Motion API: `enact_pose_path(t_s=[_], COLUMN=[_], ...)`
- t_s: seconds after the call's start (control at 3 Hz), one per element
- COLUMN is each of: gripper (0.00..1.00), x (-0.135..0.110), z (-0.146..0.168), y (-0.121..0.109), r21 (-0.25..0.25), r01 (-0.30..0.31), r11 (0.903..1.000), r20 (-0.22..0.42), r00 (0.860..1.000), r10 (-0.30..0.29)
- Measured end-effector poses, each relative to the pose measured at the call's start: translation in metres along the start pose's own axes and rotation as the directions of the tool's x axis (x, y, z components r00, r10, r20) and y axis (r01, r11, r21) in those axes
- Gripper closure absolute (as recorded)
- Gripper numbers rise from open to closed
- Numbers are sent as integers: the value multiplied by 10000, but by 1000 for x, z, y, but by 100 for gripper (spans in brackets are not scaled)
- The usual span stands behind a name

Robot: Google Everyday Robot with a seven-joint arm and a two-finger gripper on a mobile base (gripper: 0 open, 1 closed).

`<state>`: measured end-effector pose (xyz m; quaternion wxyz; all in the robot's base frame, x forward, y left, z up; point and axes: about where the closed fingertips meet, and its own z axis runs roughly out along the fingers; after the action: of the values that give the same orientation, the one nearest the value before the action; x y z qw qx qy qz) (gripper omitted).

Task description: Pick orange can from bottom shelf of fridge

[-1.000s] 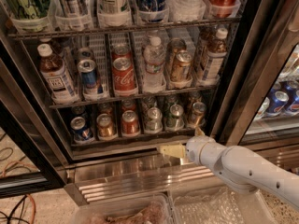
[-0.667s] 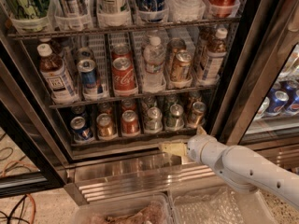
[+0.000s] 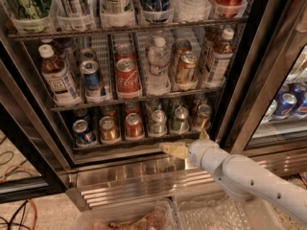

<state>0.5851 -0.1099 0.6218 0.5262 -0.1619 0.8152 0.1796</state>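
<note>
- Hardly anything has moved since a second ago: the gripper (image 3: 176, 151) hangs in nearly the same spot, just below the front edge of the bottom shelf (image 3: 122, 143) and above the ribbed steel base (image 3: 134, 181) of the fridge (image 3: 242, 80).
- I read that as a pause in the approach; the reach into the shelf is not yet made, so the pick is at an early stage.
- The gripper is fully open; it carries no can.
- The orange can (image 3: 203, 117) stands in the rightmost divider of the bottom shelf's front row, up and to the right of the gripper and apart from it.
- It stands upright: long axis vertical, silver top and tab upward, side wall facing out through the open door.
- The red-orange can (image 3: 134, 126) and golden-amber can (image 3: 109, 130) sit further left, easy to mistake for it.
</note>
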Motion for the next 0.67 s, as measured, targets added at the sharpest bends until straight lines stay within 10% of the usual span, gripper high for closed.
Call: enact_pose_path(t_s=[0.67], gripper=[0], x=[12], z=[30], y=[7], r21=[921], r01=[-678], r11=[9934], r20=[1830], r00=[9818], r10=[500])
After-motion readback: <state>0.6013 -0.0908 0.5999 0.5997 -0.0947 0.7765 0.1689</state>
